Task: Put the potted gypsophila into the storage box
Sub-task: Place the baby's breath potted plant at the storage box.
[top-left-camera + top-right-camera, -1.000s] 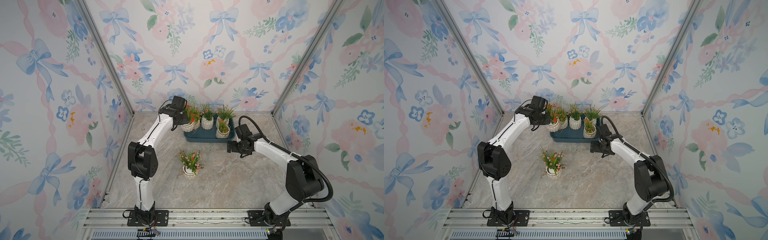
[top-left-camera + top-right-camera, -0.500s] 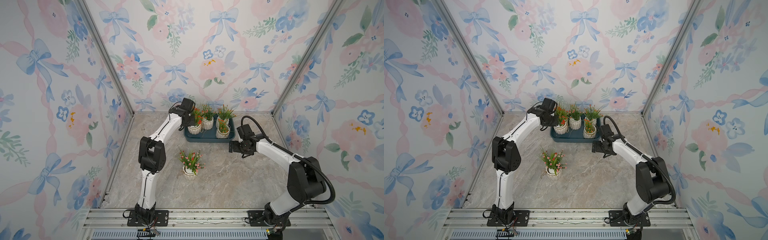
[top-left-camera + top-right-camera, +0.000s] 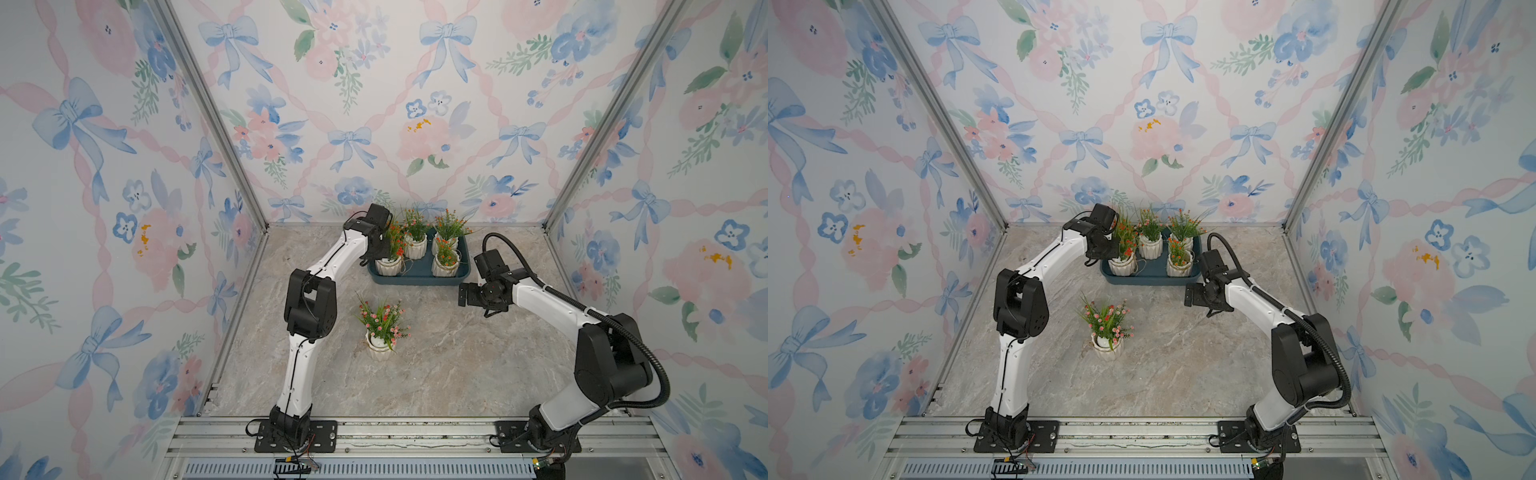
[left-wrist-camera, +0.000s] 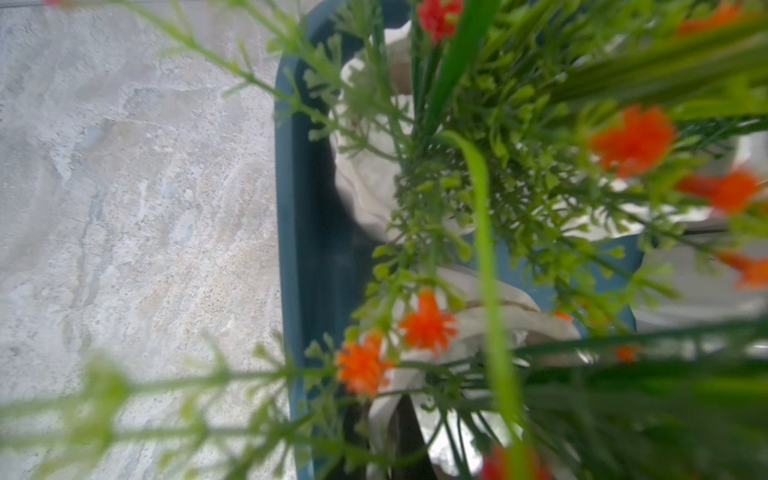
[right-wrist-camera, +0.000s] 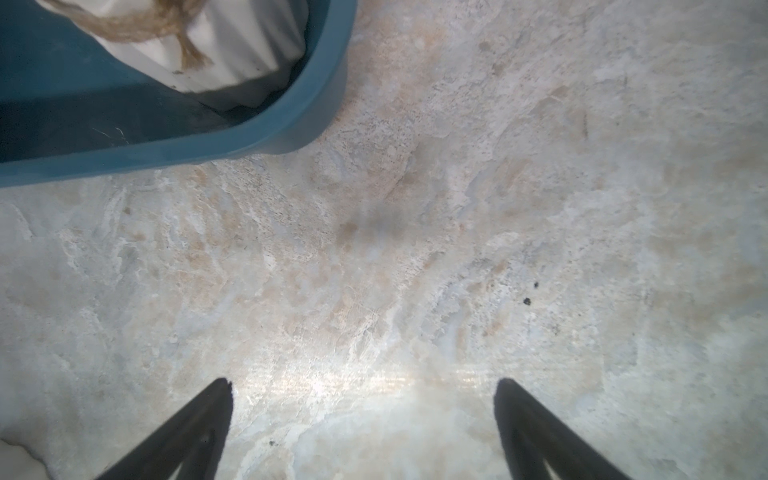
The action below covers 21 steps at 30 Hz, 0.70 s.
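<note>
Potted gypsophila point(image 3: 389, 266): 4 seen in storage box point(image 3: 419, 279); 1 more mid-worktop point(image 3: 457, 365).
L claw point(image 3: 382, 249): closed, amid sprigs at box's front-left corner.
R claw point(image 5: 363, 384): open, empty, nr box's front-right corner.

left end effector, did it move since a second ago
Yes. Against the storage box, which stayed put, the left end effector shifted right, from beside the box's left end to over it, bringing the red-flowered pot along.

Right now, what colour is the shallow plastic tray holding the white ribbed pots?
Dark teal-blue tray, clearest in the right wrist view.
</note>
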Tool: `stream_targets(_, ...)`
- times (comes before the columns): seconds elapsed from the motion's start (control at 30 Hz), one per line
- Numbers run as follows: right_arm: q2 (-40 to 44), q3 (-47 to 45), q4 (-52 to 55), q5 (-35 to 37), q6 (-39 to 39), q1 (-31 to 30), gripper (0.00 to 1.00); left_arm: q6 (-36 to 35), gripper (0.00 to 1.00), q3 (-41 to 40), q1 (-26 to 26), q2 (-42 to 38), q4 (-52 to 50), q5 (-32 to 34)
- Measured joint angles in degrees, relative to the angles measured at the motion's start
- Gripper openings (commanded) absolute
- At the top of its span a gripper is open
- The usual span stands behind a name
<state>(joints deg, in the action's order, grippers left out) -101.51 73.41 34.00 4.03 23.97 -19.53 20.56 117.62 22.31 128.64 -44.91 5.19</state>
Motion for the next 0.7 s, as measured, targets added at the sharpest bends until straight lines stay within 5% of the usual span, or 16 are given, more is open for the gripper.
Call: stream_targets(0.7,0.0,-0.37,-0.04,-0.61,-0.02,0.66,1.0,0.0,0.04,0.24,-0.22,2.69,0.2,-0.07)
